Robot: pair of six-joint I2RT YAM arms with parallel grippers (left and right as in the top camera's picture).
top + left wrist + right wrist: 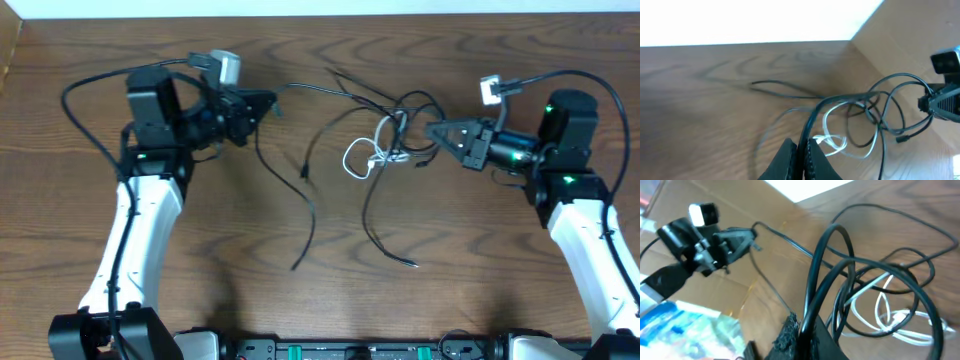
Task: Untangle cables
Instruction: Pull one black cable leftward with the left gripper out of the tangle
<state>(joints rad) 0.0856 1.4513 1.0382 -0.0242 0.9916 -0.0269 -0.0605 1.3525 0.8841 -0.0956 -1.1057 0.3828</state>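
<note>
Several thin black cords (385, 110) lie knotted together with a short white cord (362, 158) at the table's middle back. Loose black ends trail toward the front (305, 215). My left gripper (268, 102) is shut on a black cord (812, 120) at the left of the tangle. My right gripper (432, 130) is shut on a black cord (816, 280) at the right of the knot. The white cord's loops show in the left wrist view (832, 142) and the right wrist view (890, 317).
The wooden table (220, 250) spans the view. A white wall strip runs along the table's back edge (320, 8). A blue-and-green packet (685, 330) shows at the left of the right wrist view.
</note>
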